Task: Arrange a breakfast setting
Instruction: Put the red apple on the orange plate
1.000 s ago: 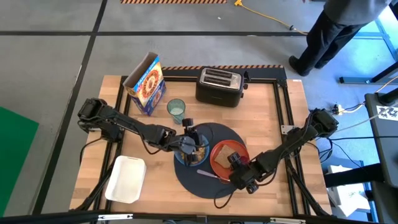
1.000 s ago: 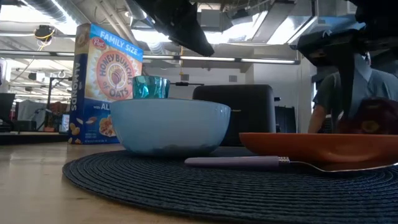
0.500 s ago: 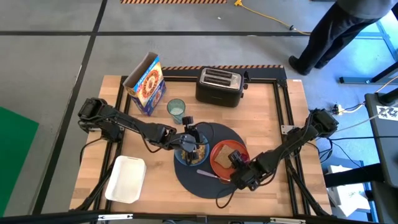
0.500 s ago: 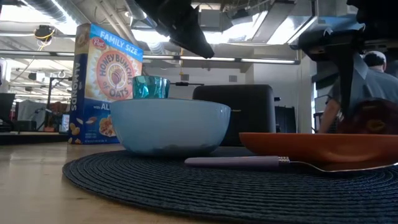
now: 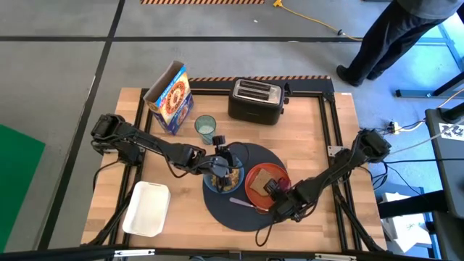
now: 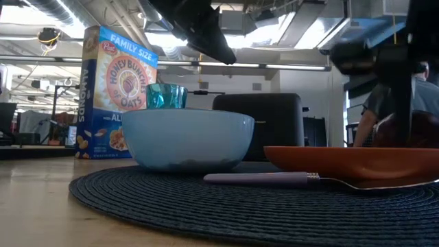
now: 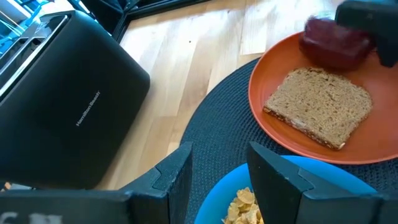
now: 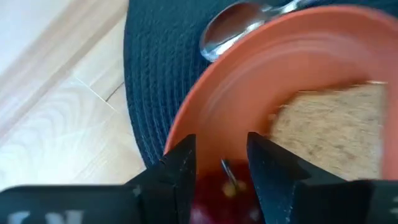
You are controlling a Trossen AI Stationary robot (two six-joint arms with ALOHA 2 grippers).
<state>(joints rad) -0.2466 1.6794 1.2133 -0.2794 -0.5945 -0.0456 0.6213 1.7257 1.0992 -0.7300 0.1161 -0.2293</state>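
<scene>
**Apple at the plate rim, right arm**

Right pincer (image 8: 219, 171) sits over the near rim of the orange-red plate (image 5: 255, 190), fingers astride the red apple (image 8: 225, 190); whether clenched on it or letting go, cannot tell. Toast slice (image 7: 319, 104) lies flat mid-plate, so the apple takes the free edge. Left pincer (image 7: 219, 174) hovers part-open, grasping nothing, over the blue bowl (image 6: 186, 139) of cereal. Metal spoon (image 6: 288, 179) lies on the round dark mat (image 5: 221, 205) in front of bowl and plate, reachable from both.
</scene>
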